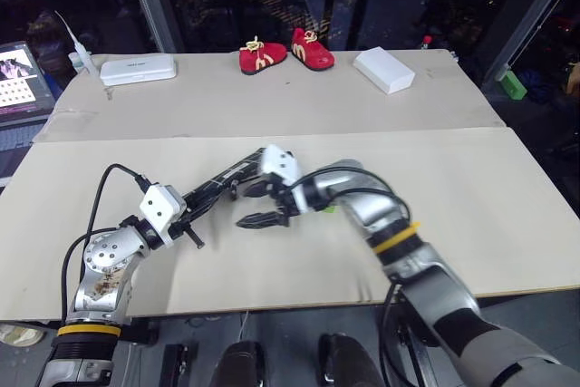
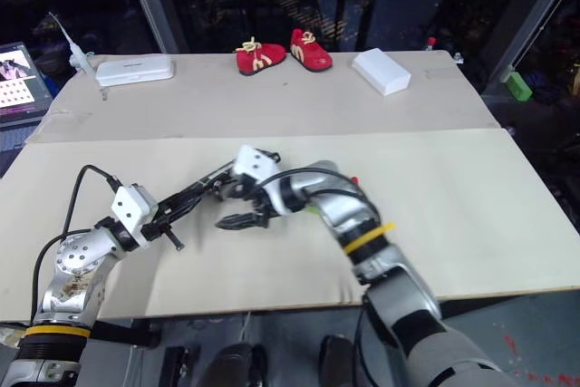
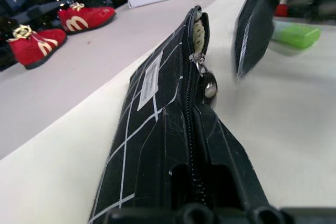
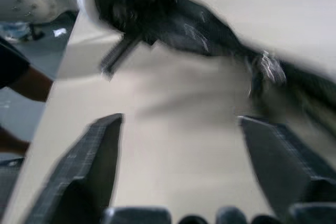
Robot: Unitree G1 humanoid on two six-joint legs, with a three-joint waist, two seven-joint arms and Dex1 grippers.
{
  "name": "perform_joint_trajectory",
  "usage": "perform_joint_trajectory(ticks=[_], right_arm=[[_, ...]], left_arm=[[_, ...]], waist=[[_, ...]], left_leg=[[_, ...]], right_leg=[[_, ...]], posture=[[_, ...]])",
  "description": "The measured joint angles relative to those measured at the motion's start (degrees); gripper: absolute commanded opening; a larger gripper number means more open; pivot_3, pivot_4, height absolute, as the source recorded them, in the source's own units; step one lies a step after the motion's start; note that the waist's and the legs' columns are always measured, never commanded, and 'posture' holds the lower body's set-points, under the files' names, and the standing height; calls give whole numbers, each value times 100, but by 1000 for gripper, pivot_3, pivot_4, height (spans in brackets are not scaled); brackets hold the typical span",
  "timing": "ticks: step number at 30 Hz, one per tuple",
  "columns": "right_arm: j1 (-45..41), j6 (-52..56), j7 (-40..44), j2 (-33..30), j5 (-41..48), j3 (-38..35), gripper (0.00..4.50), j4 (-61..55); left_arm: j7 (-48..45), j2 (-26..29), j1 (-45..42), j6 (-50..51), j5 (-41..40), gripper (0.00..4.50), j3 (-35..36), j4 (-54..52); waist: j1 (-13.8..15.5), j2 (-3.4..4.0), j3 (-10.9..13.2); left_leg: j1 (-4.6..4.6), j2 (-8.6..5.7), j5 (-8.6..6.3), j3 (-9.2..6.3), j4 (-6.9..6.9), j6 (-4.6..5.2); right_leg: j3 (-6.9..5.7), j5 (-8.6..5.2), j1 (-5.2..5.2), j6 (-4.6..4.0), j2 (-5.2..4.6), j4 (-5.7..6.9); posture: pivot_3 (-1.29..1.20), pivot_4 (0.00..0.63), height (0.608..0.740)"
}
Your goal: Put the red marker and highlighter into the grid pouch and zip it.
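Grid pouch point(image 3: 157, 129) is pinched edge-up by the left gripper point(image 1: 201, 198), fingers pressed together on its near end; its long axis runs straight out from those fingers, with the zip partly open at the far end. The right gripper point(image 1: 265, 218), jaws spread and empty, hovers just beside the pouch's far end. The highlighter point(image 3: 295, 34) lies on the table close behind the right gripper, nearer that arm; a bit of red, probably the red marker point(image 3: 282, 9), lies just beyond the highlighter.
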Motion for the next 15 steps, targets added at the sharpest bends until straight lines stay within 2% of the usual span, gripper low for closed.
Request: perform_joint_trajectory(ticks=[3,6,10,15], right_arm=[[442,636,104,-691,478,-494,4492,-894],[755,1189,-527,-1097,661,-1174,4492,-1536],[1070,1882,-2263,-828,376,-2007,4492,-1694],[1837,2224,-3645,-421,64,-2160,4492,-1849]], left_arm=[[0,-29,73,14,-16,0,29,-110],[-3,-83,111,50,-52,0,20,-262],[-25,-106,151,60,-101,0,19,-312],[-68,-189,149,65,-101,0,-22,-279]], waist=[[14,-1,0],[-14,-3,0],[-15,-5,-1],[11,-5,-2]], left_leg=[[5,1,-1,0,0,1],[23,1,0,-1,0,-1],[40,2,3,5,-1,-7],[17,-3,4,9,-1,-6]], right_leg=[[-1,-1,0,0,2,-16],[7,0,4,-5,8,-8],[11,-2,12,-12,14,2],[11,-4,2,-9,9,-5]], posture=[[0,150,740],[0,150,740],[0,150,740],[0,150,740]])
